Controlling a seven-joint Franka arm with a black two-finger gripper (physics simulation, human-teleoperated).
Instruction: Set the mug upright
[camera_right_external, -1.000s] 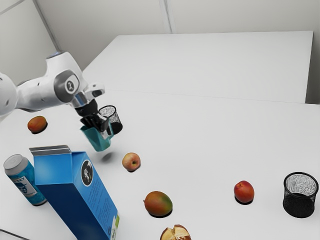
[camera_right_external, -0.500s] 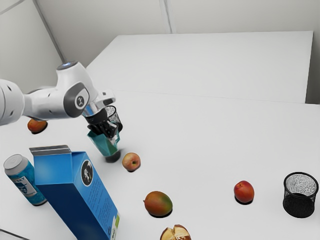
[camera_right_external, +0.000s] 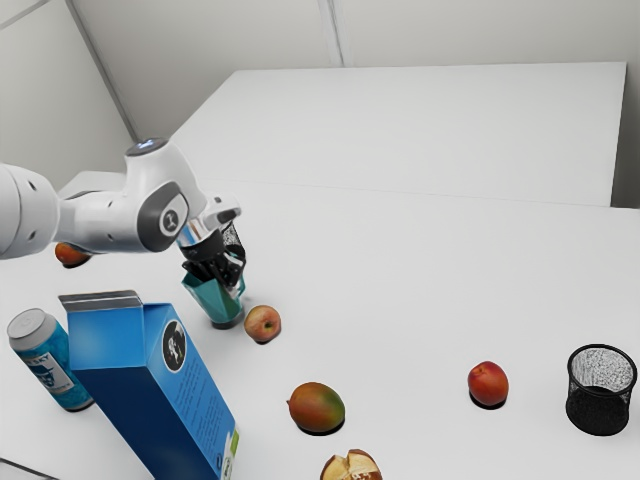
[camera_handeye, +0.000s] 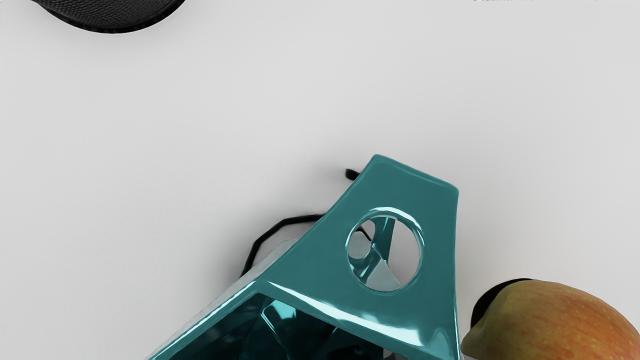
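By the top of the teal mug (camera_right_external: 212, 302), reaching down with the black gripper (camera_right_external: 224, 277); not making out whether apart, together or clamped. Leaning at a slant, showing glossy angular faces, dark hollow inside, round hole through one tapering part. Seeing apple (camera_right_external: 262, 323) just beside mug, black mesh cup (camera_right_external: 232, 237) near. Seeing blue carton (camera_right_external: 150, 380) and can (camera_right_external: 48, 368) toward the exterior view's left, mango (camera_right_external: 317, 407) farther out.
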